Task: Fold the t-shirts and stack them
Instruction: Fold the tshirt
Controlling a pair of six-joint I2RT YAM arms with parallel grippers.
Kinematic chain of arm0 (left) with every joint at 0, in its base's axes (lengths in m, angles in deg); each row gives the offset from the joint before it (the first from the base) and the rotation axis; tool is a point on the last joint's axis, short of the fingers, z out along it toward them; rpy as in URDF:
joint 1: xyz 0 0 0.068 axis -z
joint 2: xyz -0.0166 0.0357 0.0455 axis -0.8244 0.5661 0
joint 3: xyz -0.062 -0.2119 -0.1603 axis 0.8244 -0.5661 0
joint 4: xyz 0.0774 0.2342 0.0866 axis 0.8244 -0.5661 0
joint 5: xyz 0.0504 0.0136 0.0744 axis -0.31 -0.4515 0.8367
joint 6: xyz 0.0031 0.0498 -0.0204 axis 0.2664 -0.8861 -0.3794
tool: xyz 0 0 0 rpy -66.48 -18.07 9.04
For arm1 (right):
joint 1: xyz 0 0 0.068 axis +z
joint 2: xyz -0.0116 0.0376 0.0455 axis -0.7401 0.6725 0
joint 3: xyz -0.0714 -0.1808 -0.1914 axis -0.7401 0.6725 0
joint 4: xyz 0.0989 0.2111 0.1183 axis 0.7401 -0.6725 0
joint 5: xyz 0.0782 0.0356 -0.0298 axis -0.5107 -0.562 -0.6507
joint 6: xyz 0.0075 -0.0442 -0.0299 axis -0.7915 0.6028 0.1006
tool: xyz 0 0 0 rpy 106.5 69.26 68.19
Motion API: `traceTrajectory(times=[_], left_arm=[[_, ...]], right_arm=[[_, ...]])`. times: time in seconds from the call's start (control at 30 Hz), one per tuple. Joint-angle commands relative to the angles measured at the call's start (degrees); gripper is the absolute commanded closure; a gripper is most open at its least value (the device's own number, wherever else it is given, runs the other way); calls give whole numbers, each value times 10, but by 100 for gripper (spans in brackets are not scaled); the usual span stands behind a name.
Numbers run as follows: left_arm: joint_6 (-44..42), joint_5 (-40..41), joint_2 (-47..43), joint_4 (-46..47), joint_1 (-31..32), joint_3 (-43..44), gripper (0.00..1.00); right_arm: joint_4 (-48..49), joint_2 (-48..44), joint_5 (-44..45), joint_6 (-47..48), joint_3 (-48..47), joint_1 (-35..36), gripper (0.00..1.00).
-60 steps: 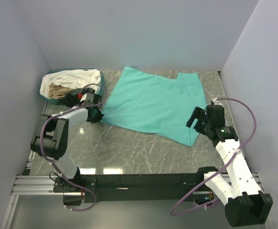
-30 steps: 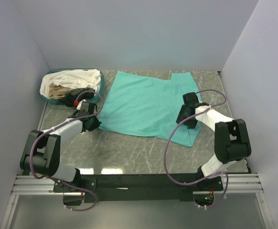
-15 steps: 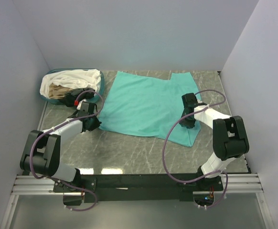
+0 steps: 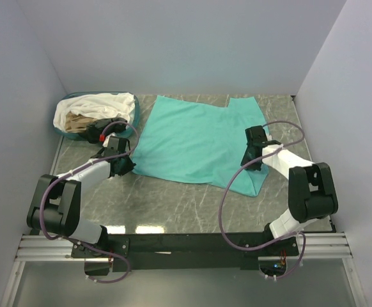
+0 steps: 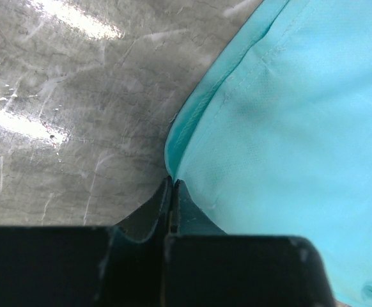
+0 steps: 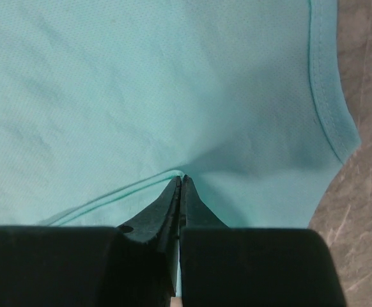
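A plain teal-green t-shirt [image 4: 192, 137] lies spread flat on the grey marble table [image 4: 173, 198]. My left gripper [image 4: 128, 163] is shut on its near left corner; in the left wrist view the tips [image 5: 172, 182] meet on the hem of the teal cloth [image 5: 288, 128]. My right gripper [image 4: 247, 160] rests on the shirt's right side. In the right wrist view its tips [image 6: 181, 180] are shut on a small raised ridge of the shirt [image 6: 141, 83]. More t-shirts, white [image 4: 103, 102] and beige [image 4: 77, 120], lie bunched in a basket.
The oval teal-rimmed basket [image 4: 137, 110] stands at the far left corner, just beyond the left arm. Grey walls close in the left, back and right sides. Bare marble lies between the shirt's near edge and the black rail [image 4: 186, 243] at the front.
The right gripper's fingers have closed on the teal cloth, pinching up a ridge. The left gripper keeps its hold on the corner and has drawn it a little toward the front.
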Motion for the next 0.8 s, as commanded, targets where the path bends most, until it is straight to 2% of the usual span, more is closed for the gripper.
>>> traceTrajectory(times=[0.0, 0.3, 0.77], left_arm=[[-9, -2, -8, 8, 1, 11, 99], [-2, -22, -80, 1, 2, 8, 99], [78, 1, -236, -113, 25, -35, 99]], right_arm=[[8, -49, 10, 5, 13, -3, 100], [21, -202, 40, 19, 48, -3, 100], [-148, -459, 24, -43, 112, -2, 100]])
